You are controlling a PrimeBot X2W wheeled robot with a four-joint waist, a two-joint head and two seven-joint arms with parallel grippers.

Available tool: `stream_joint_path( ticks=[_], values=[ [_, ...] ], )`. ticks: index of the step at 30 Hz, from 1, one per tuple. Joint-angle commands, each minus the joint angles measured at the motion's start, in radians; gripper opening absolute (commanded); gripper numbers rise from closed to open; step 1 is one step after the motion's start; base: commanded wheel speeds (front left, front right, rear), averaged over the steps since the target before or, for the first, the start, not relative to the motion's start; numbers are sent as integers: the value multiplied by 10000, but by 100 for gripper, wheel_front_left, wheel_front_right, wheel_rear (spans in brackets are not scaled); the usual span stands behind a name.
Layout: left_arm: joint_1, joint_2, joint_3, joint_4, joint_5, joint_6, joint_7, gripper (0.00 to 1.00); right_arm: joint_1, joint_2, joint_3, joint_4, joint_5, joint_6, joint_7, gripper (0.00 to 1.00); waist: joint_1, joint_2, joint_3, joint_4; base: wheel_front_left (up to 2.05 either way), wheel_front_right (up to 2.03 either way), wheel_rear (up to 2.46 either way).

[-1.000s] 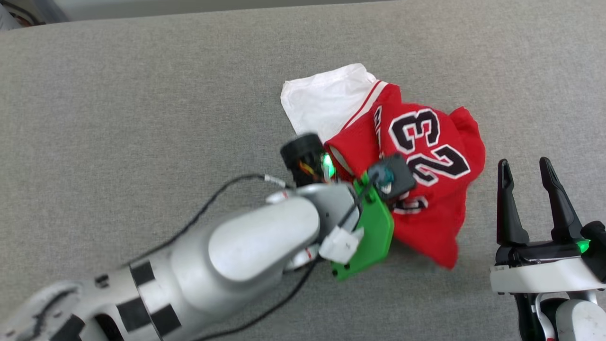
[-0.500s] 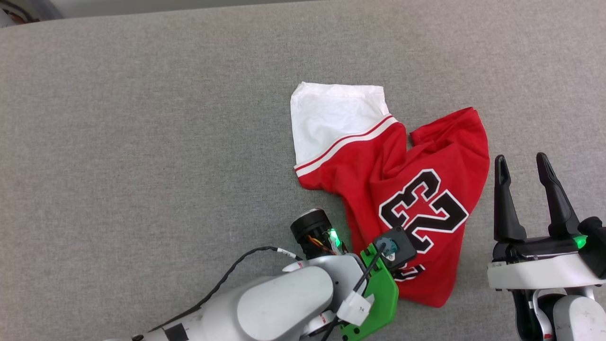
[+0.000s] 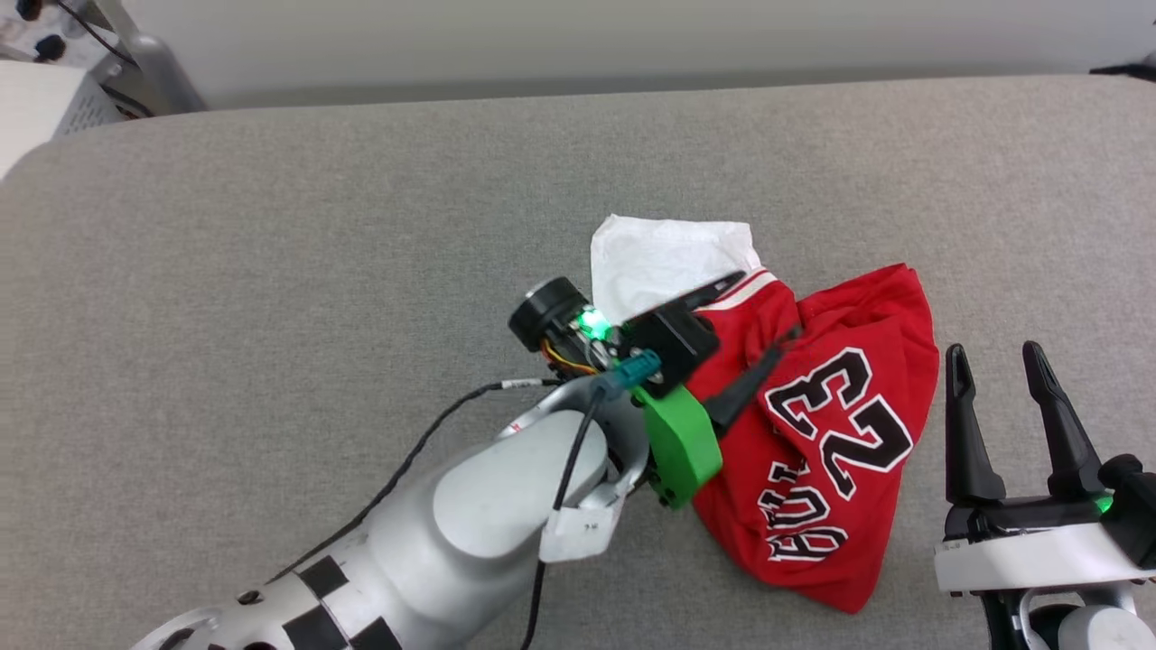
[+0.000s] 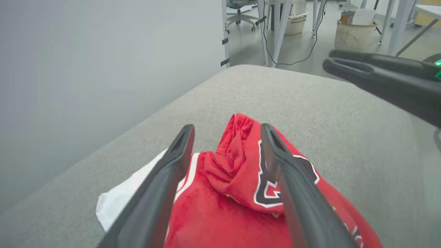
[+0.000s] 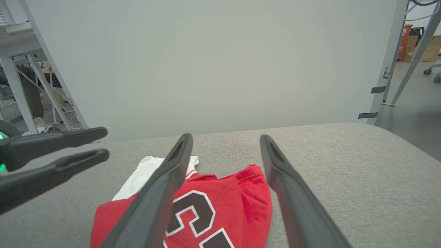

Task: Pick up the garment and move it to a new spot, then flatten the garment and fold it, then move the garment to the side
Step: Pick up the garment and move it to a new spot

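One wide grey woven-fabric pad [image 3: 271,316] spans the scene from left to right. On it, right of centre and towards the near edge, lies the crumpled red jersey T-shirt [image 3: 867,506] [image 4: 224,206] [image 5: 220,196], bunched into a loose heap and resting on the pad.

Reaching in from the near left, the silver left arm [image 3: 506,487] carries the left gripper [image 3: 769,303] [image 4: 226,128] over the shirt's left part. Its two dark fingers are spread wide with nothing clamped between them; whether their tips touch the cloth cannot be told.

Just right of the heap, the right gripper [image 3: 993,350] [image 5: 225,137] is likewise released, fingers parted and pointing to the far side, clear of the fabric.

The shirt's white short sleeve [image 3: 668,257] sticks out at its far-left end. The black white-edged "23" print [image 3: 844,411] faces up.
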Motion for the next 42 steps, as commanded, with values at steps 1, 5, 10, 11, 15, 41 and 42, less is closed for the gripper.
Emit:
stream_joint_path(
  ticks=[1,5,10,11,15,41,42],
  values=[
    [105,147,266,27,139,275,-131,100,167,-9,-34,4,-62,-7,-47,100,0,0,-501,362,0,0,0],
    [818,660,1702,-751,620,1218,-207,100,427,-9,-156,-7,-80,-7,-47,100,0,0,-809,604,0,0,0],
    [2283,1354,3467,-1863,1327,1933,-211,100,640,-9,-259,-44,-116,-7,-47,100,0,0,-1068,843,0,0,0],
    [2635,1470,3893,-2087,1462,2068,-211,100,676,-9,-274,-43,-129,-7,-47,100,0,0,-1116,890,0,0,0],
    [3865,1706,5309,-2752,1859,2395,-212,100,760,-9,-346,-14,-158,-7,-47,100,0,0,-1300,1020,0,0,0],
    [8654,209,9632,-3817,4282,1007,-214,100,1674,-9,-510,692,-277,-7,-48,100,0,0,-2142,1191,0,0,0],
    [8704,140,9721,-3835,4358,940,-214,100,1714,-9,-520,732,-265,-7,-48,100,0,0,-2154,1204,0,0,0]
  ],
)
